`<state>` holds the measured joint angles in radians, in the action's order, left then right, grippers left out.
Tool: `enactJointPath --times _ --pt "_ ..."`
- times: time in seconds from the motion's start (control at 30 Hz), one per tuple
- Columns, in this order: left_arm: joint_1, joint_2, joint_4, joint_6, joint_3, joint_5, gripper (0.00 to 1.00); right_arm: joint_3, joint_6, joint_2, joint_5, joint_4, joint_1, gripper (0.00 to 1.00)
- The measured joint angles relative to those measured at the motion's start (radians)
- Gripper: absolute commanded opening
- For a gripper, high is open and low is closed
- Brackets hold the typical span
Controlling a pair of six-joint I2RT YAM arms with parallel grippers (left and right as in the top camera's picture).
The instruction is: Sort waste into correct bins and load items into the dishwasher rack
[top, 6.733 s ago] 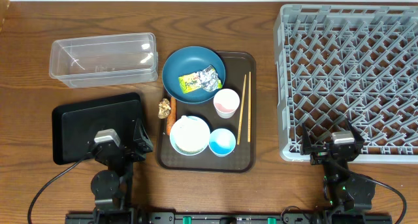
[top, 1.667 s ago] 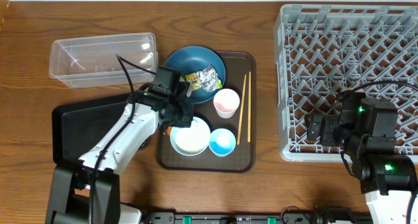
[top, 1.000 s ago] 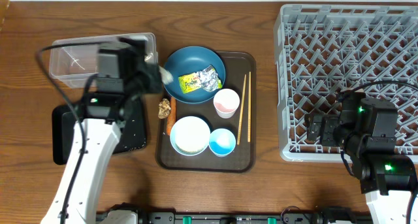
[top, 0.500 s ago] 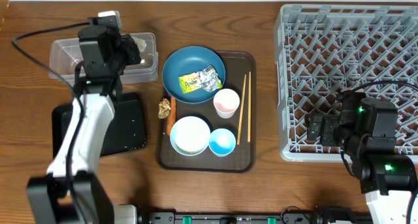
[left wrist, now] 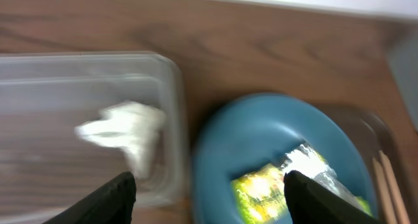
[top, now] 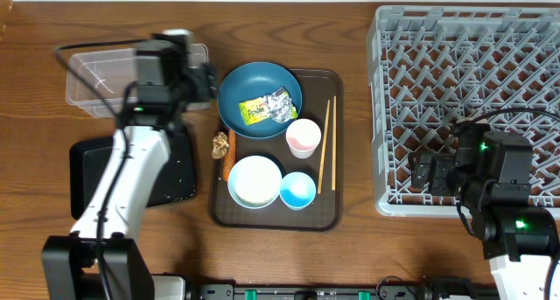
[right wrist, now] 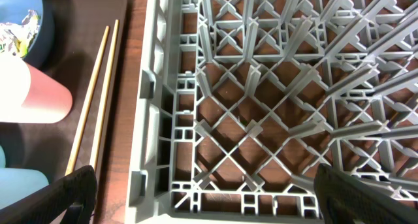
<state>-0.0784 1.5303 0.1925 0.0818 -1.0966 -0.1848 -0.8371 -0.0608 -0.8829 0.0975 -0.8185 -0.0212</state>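
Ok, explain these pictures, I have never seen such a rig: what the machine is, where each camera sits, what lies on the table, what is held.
It is two robot arms at a wooden table, each ending in a two-finger gripper. One picture looks down from above; the other two come from cameras on the wrists. A brown serving tray holds a large dark blue bowl with a yellow-green foil wrapper in it, a white cup, a white bowl, a small light-blue bowl and wooden chopsticks. A clear plastic tub, with a crumpled white tissue inside, and a flat black tray lie left; a grey lattice rack right. The left gripper and right gripper are open, holding nothing.
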Motion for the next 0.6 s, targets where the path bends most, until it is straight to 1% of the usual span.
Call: enactJointPath --times 0.07,0.2,0.4,0.6 --pt "-0.053 0.015 0.018 -0.001 0.000 -0.004 0.77 0.000 0.000 0.000 0.000 0.000 0.000 0.99" --pt "-0.099 0.068 0.014 -0.001 0.000 -0.015 0.78 0.000 0.000 0.000 0.000 -0.004 0.000 0.99" --pt "-0.103 0.198 -0.003 0.000 0.000 -0.043 0.80 0.000 0.000 0.000 0.000 -0.008 0.000 0.99" --pt "-0.103 0.262 -0.015 0.000 0.000 -0.085 0.81 0.000 0.000 0.000 0.000 -0.008 0.000 0.99"
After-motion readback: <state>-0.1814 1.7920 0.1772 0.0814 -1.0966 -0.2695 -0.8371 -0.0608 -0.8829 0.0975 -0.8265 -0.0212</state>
